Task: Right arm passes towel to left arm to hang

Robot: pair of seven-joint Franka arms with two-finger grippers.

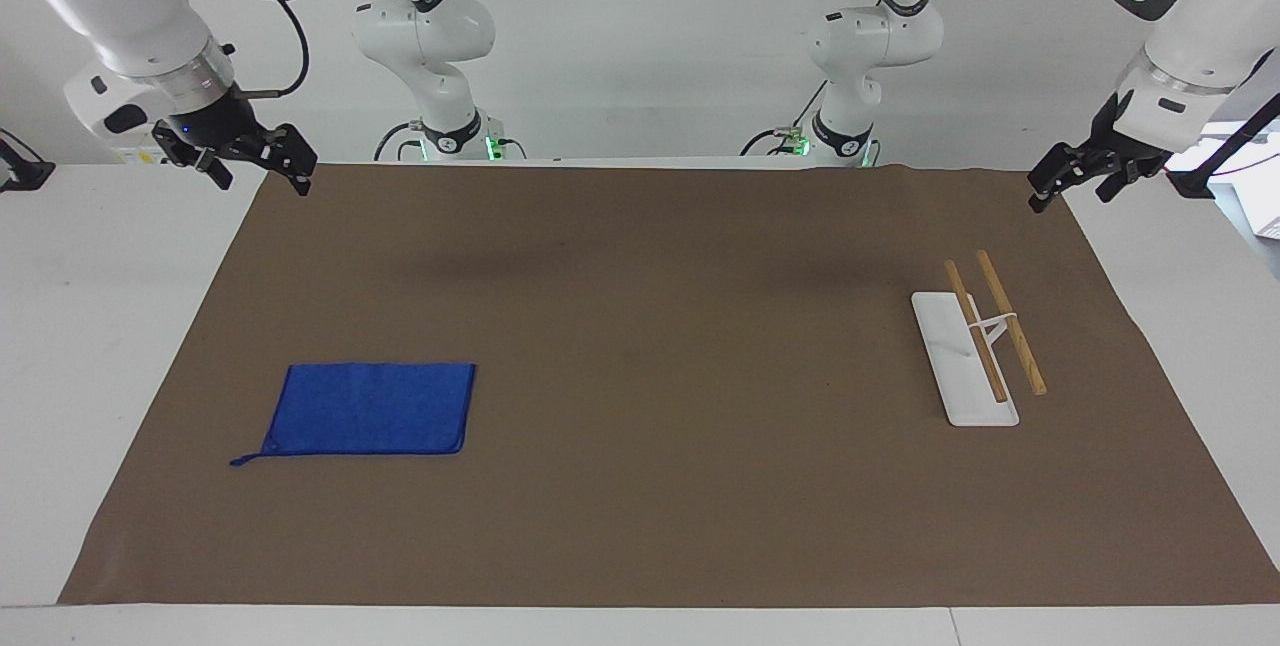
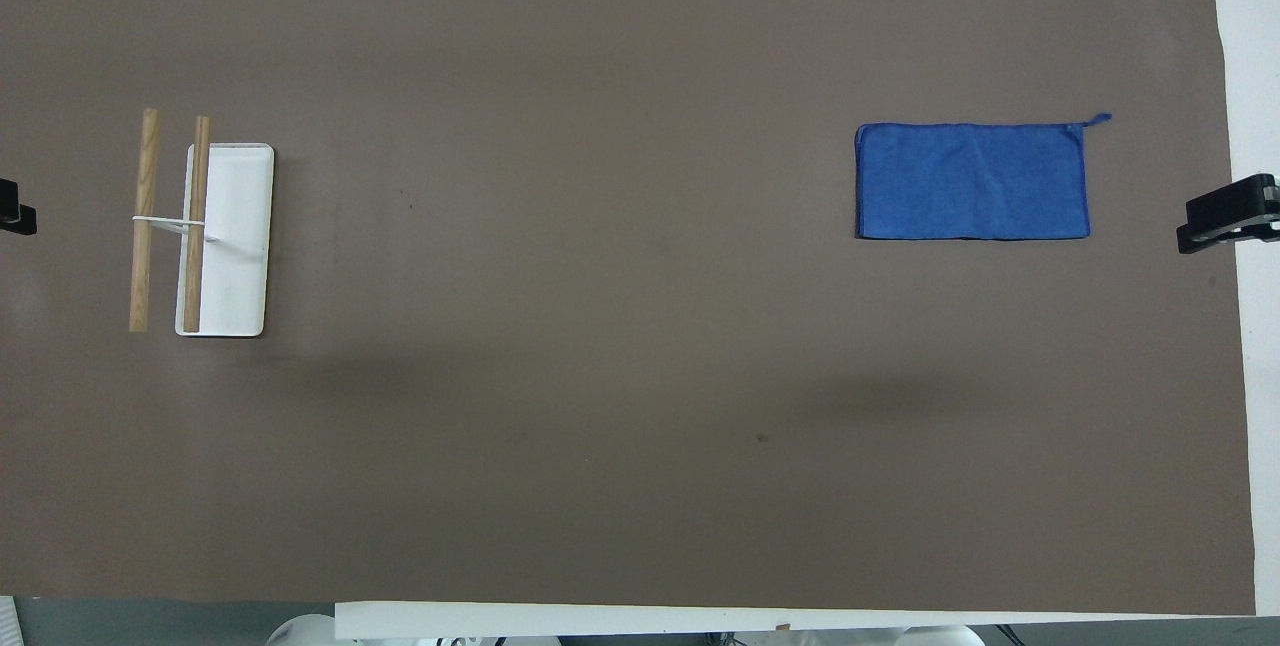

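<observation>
Towel (image 1: 372, 408) flat on the brown mat (image 1: 640, 526), toward the right arm's end of the table, its little loop trailing off the corner farthest from the robots. Nothing on it, nothing near it. Right gripper (image 1: 250, 161) hangs high over the middle of the mat's short edge at its own end, fingers spread, empty. Left gripper (image 1: 1085, 176) mirrors it over the other short edge, fingers apart too, nothing held, waiting its turn. Rack (image 1: 980, 346) sits at the left arm's end, well apart from the towel: white base, two wooden bars raised above it, both bare.

So the job looks barely begun, and the pickup belongs to the right arm. Best bet, as I read it: come down over one short edge of the towel, not the middle, and pinch close to the edge so the cloth drapes long and straight once lifted. A flat cloth gives thin purchase, so the fingertips need to press right onto the mat before closing. A grab in the middle would likely bunch it and leave the left gripper no clean edge to take. Lift high enough that the free end clears the mat, then carry it toward the centre.
</observation>
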